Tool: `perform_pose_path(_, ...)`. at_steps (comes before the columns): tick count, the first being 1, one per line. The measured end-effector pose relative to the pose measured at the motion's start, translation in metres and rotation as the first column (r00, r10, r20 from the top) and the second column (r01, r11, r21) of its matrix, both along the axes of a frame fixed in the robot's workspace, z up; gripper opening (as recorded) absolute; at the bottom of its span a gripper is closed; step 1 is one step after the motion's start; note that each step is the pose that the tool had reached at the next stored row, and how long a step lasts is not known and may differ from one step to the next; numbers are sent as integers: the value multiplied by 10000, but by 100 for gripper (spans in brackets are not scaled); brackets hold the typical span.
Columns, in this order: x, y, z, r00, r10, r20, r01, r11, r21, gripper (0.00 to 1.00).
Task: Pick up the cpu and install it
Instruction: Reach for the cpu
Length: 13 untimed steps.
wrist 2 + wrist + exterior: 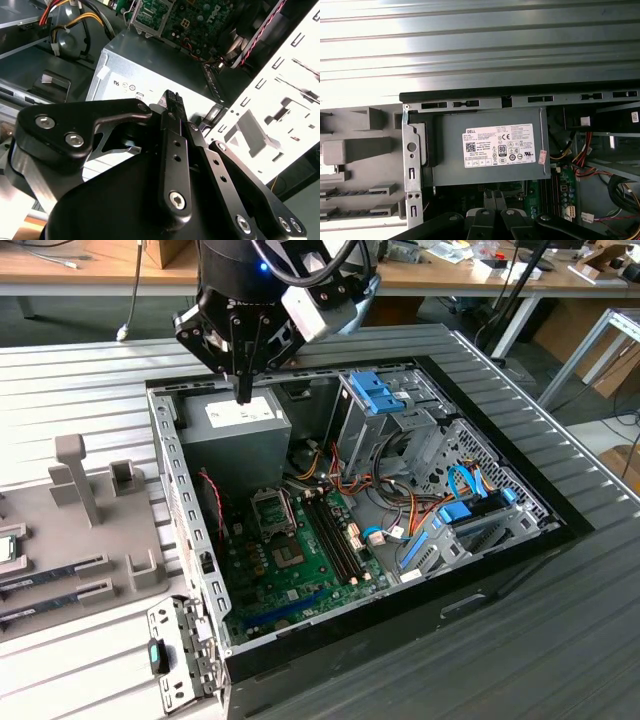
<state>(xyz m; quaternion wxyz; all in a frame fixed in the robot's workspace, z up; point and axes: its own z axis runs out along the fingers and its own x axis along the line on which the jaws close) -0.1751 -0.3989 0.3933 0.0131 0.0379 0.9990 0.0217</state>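
The cpu [6,549], a small flat silver chip, lies on the grey holder tray [100,540] at the exterior view's left edge, partly cut off. My gripper [243,392] hangs over the open computer case, just above the grey power-supply box [235,435], well away from the cpu. Its fingers [172,100] are pressed together with nothing visible between them; the shut gripper [495,196] appears in the first wrist view too. On the green motherboard, the socket [288,556] lies open with its metal frame [272,508] lifted.
Long memory sticks [45,575] lie in the tray's slots, and grey posts [78,475] stand on it. The case holds blue drive cages [385,395], cable bundles [340,475] and a perforated metal side wall [185,520]. The labelled power supply [490,145] sits under the gripper.
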Motion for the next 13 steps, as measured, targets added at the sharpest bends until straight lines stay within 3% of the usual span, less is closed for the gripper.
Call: perform_pose_path(13,-59,0,0,10000,0,0,0,10000,0,11)
